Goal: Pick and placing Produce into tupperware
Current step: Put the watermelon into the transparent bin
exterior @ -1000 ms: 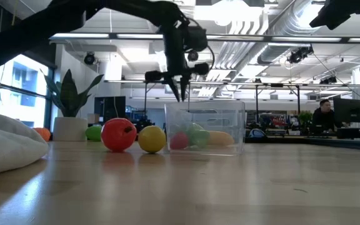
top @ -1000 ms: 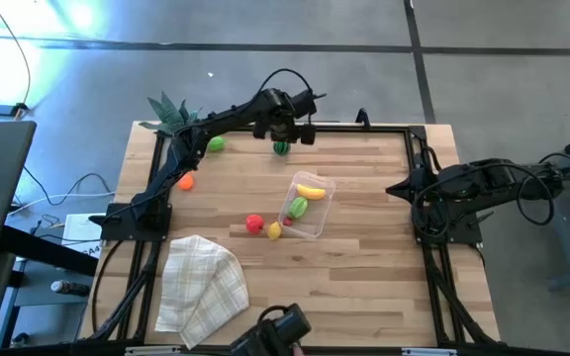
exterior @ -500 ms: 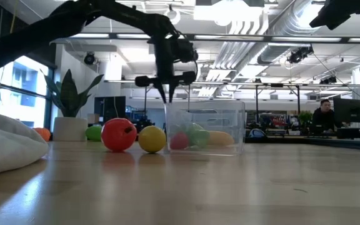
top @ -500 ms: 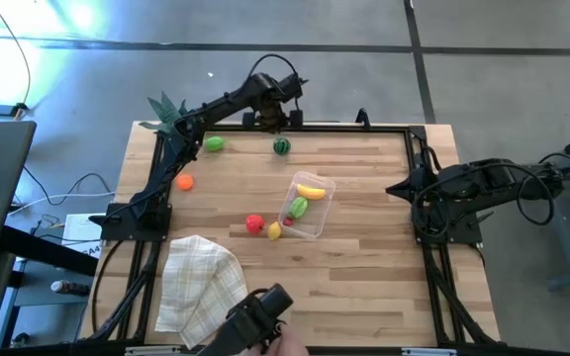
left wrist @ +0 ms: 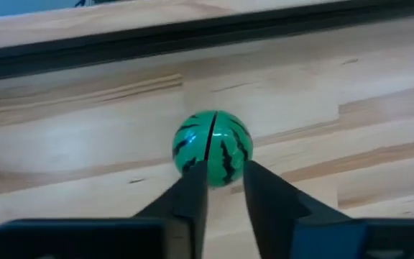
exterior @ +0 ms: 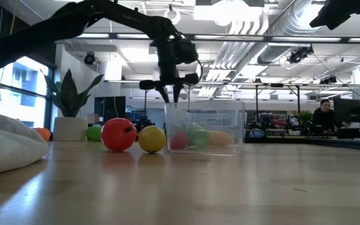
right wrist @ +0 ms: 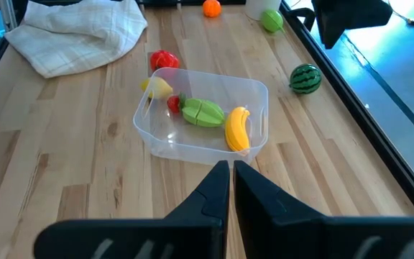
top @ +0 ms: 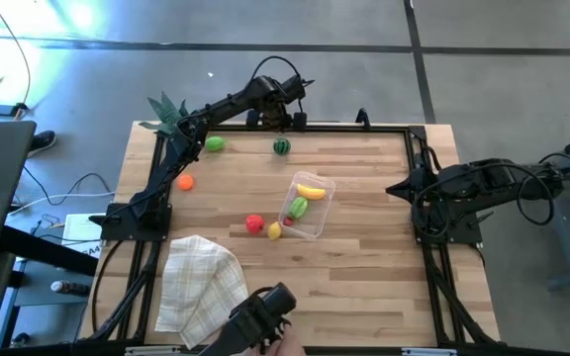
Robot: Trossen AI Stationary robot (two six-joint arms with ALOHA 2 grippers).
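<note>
Striped green watermelon [left wrist: 212, 147] beyond left pincer [left wrist: 225, 175]; no legible writing

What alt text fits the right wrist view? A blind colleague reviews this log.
A clear tub on a wooden table holds a banana, a green fruit and a small red piece. The right claw shows nearly shut in front; a watermelon lies beyond.

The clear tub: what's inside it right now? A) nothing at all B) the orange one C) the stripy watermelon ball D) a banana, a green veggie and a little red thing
D. The right wrist view shows the clear tub holding a yellow banana, a light green piece and a small red piece.
</note>
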